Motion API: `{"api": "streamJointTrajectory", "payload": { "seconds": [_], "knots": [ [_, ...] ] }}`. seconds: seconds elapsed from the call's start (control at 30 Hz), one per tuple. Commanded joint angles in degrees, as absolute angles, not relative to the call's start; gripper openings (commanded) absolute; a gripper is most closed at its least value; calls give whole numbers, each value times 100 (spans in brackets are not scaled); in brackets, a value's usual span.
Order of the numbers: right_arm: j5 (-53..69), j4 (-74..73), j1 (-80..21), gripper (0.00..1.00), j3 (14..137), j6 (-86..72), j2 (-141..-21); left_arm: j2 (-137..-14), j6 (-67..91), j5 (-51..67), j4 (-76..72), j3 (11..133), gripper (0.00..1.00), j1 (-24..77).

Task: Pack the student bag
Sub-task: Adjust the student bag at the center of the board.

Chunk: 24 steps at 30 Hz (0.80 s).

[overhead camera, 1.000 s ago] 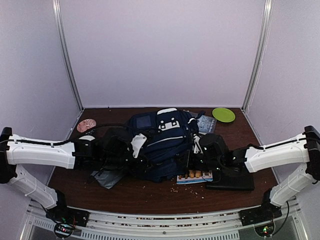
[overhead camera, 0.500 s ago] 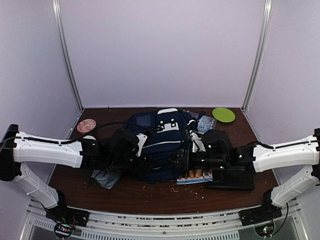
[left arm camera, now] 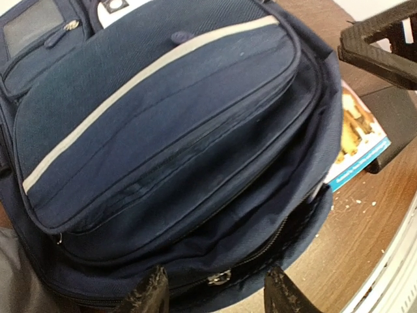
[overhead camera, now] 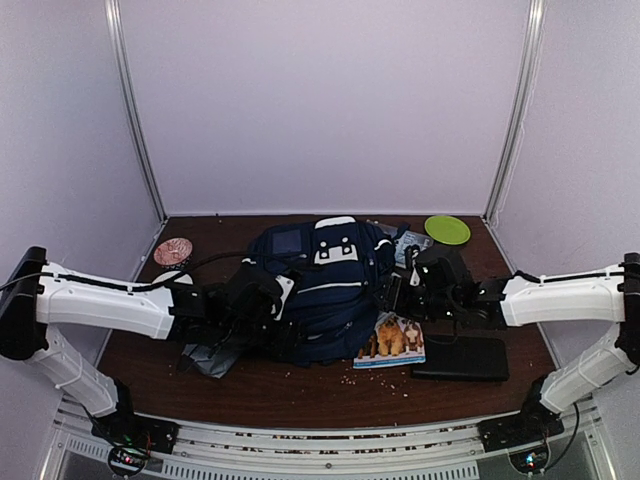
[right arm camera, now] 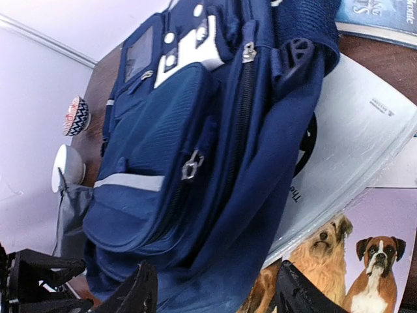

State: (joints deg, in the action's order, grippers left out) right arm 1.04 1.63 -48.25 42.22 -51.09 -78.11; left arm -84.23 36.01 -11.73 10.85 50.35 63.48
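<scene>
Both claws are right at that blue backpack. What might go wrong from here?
The left gripper and right gripper both hang open at the backpack from opposite sides, so they might bump. The dog book lies against the backpack's edge, so tugging the fabric could drag it along.

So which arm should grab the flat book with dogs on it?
Probably the right. The open right gripper hangs beside the dog-cover picture book, while the left gripper is across the navy-blue fabric backpack, at its zip.
</scene>
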Motion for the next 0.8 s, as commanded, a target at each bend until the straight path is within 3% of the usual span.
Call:
{"api": "streamJointTrajectory", "payload": {
  "seconds": [0.0,0.07,0.17,0.37,0.77],
  "knots": [
    [199,450,-4504,62,4309,-5546,-8251,-8659,3841,-1312,1110,4956,86,6296],
    [275,529,-4397,61,4410,-5635,-8479,-8773,3880,-1263,1132,4986,85,6196],
    [539,932,-4317,53,4454,-5793,-8772,-8882,3864,-1208,1009,5014,85,6064],
    [951,1421,-4382,1,4566,-6151,-9091,-9036,3678,-1060,624,5148,77,5700],
    [189,2880,-4938,0,4385,-7152,-8691,-9356,2648,-745,408,6297,34,4896]
  ]
}}
